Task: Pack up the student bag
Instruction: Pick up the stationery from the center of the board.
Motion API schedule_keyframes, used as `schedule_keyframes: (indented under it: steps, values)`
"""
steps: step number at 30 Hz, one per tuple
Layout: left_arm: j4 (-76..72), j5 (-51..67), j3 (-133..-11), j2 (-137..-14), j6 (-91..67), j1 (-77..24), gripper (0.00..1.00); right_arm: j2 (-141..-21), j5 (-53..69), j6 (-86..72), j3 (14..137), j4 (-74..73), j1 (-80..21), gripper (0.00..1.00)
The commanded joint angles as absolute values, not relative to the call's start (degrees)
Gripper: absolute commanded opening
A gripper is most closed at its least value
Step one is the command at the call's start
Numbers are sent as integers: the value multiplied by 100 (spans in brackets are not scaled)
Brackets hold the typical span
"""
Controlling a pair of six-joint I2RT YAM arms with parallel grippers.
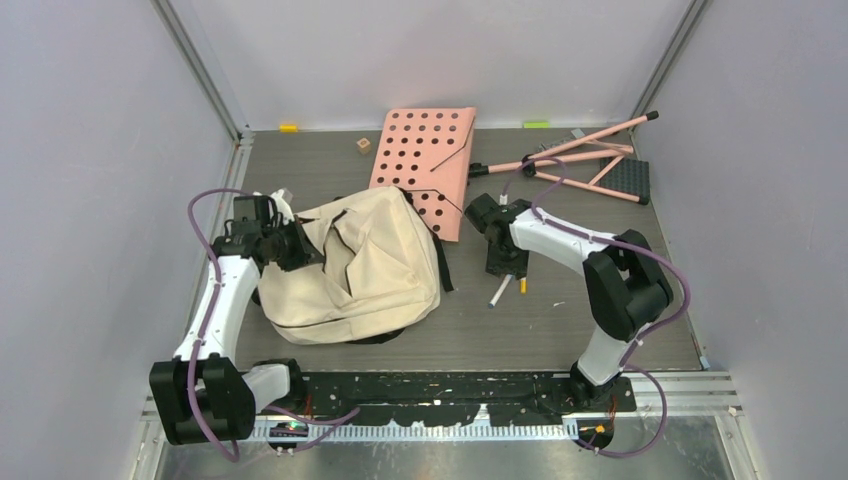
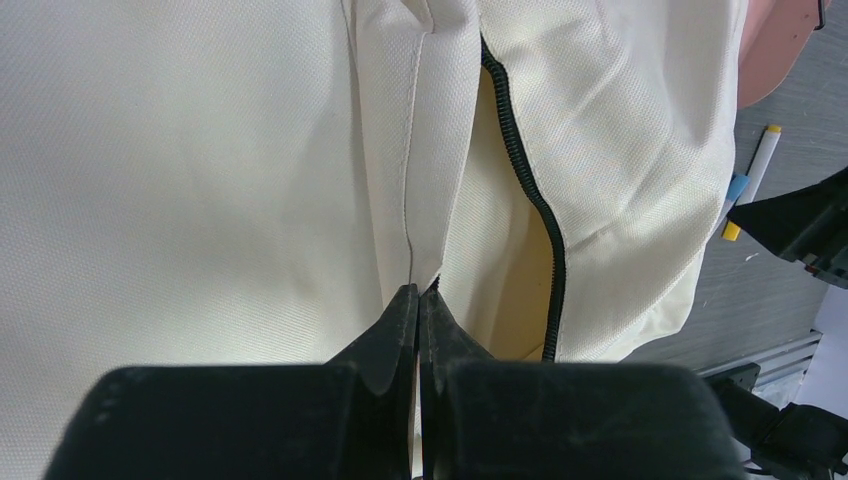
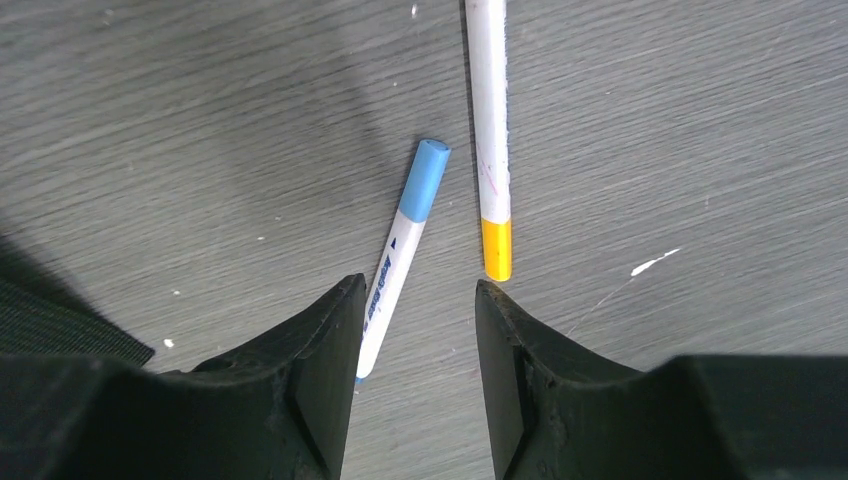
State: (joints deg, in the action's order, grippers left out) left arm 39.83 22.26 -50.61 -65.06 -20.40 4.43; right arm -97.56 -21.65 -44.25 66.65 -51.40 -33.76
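Observation:
The student bag, cream fabric with black zipper trim, lies slumped on the left half of the table. My left gripper is at the bag's left side, its tips shut on a seam fold of the cream fabric. My right gripper hangs open just above the table to the right of the bag. A white marker with a blue cap lies beside its left finger, and a white pen with a yellow end lies just ahead of its right finger. Nothing is held between those fingers.
A pink perforated board leans behind the bag, partly under it. A folded pink stand lies at the back right. A small wooden cube sits near the back wall. A black strap lies left of the right gripper.

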Motion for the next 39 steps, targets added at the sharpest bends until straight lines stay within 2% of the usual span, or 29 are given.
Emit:
schedule_keyframes:
  steps: [1,14,23,28,32,34,36,39]
  values:
    - [3832,2298,-5054,-6341,-2004,475,0,-10084,-2056,-4378,6586,-4835,-3384,46]
    - [3948,2216,-5163,-6328,-1928,474,0,-10563,-1351,-3888,6141,-3562,-3366,37]
    - [3973,2208,-5172,-6327,-1926,470,0,-10111,-863,-3495,5258,-2041,-3421,34]
    - [3990,2189,-5159,-6310,-1920,475,0,-10186,-875,-3578,5117,-1852,-3462,34]
    - [3982,2193,-5166,-6308,-1916,474,0,-10355,-954,-3542,5082,-1968,-3535,30]
    - [3987,2189,-5168,-6303,-1916,473,0,-10387,-1000,-3530,5047,-2046,-3587,25]
    - [3981,2188,-5159,-6307,-1916,475,0,-10359,-1056,-3525,5020,-2087,-3638,16]
    - [3960,2188,-5142,-6293,-1925,475,0,-10265,-1194,-3510,5081,-2319,-3694,9]
